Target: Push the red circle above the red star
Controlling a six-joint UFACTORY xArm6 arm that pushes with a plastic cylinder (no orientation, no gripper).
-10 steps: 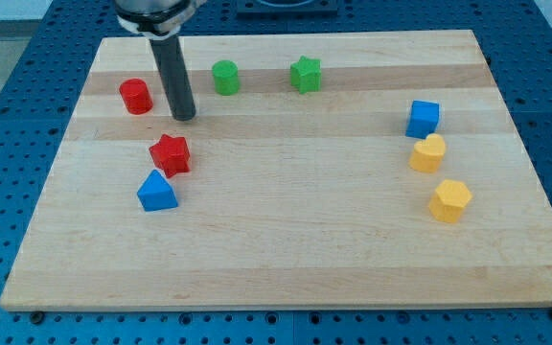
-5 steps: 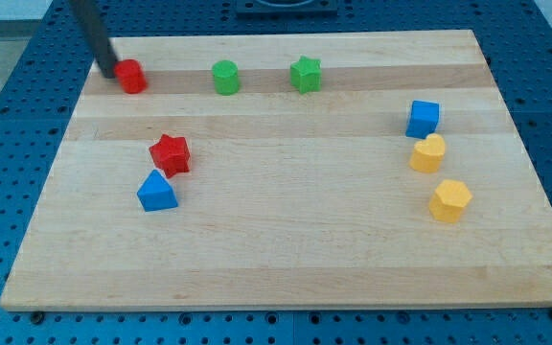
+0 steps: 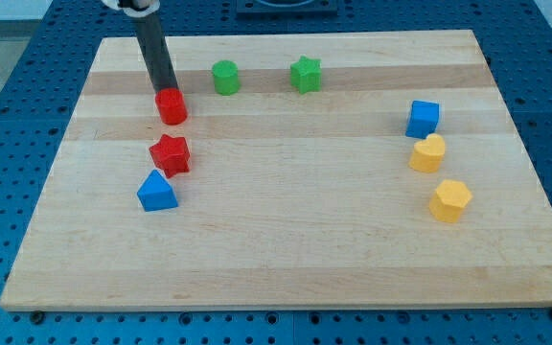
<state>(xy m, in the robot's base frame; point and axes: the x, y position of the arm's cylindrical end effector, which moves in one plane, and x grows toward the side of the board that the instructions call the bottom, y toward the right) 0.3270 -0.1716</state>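
My tip (image 3: pixel 164 89), the blunt end of a plain rod tool with nothing to open or close, presses against the upper-left edge of the red circle (image 3: pixel 172 106). The circle sits just above the red star (image 3: pixel 171 153), slightly apart from it, on the wooden bench (image 3: pixel 286 240). A blue triangle (image 3: pixel 156 192) lies below the star.

green circle (image 3: pixel 224 77), green star (image 3: pixel 305 74), blue cube (image 3: pixel 423 119)

A single camera looks down at an angle from the near long side, taking in the whole wooden board (image 3: pixel 286 240).
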